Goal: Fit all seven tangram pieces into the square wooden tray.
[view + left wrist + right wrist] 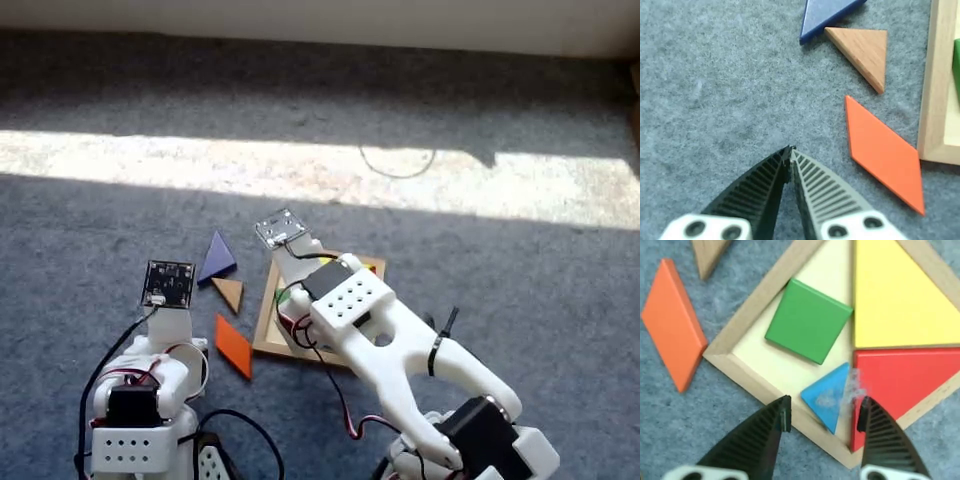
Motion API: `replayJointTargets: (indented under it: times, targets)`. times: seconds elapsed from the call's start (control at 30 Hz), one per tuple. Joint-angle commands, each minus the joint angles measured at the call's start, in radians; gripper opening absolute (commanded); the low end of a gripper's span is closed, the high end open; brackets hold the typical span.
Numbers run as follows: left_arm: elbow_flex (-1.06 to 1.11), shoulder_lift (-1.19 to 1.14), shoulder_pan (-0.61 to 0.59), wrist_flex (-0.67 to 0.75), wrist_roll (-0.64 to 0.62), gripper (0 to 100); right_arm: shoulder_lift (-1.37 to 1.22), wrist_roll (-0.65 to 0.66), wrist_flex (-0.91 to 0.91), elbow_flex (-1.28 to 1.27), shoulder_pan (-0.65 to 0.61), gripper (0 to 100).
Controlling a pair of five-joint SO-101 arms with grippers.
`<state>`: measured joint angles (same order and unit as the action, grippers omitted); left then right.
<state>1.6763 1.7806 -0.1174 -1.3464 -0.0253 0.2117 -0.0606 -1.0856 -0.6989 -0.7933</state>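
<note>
The right gripper (824,409) hangs partly open astride the small blue triangle (827,395), which lies in the tray (756,307) beside the red triangle (900,375). It probably needs seating flush into the corner without nudging the green square (809,320). The left gripper (791,150), closed and empty, sits above grey carpet (520,270) near the orange piece (882,150). A sunlit strip (200,165) and a loose cable (395,165) lie beyond.

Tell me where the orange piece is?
In the high view the orange piece lies on the carpet left of the tray, below the tan triangle.
</note>
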Motion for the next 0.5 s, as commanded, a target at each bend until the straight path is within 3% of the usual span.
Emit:
replayJointTargets:
  times: [0.0, 0.13, 0.23, 0.47]
  targets:
    - [0.019, 0.039, -0.013, -0.003, 0.008, 1, 0.047, -0.009, 0.03, -0.041, -0.062, 21.6]
    - [0.019, 0.039, -0.013, -0.003, 0.008, 1, 0.047, -0.009, 0.102, -0.093, -0.11, 19.6]
    - [0.019, 0.039, -0.013, -0.003, 0.008, 1, 0.047, -0.009, 0.107, -0.101, -0.074, 14.9]
    - [0.019, 0.039, -0.013, -0.003, 0.008, 1, 0.047, -0.009, 0.111, -0.102, -0.025, 14.6]
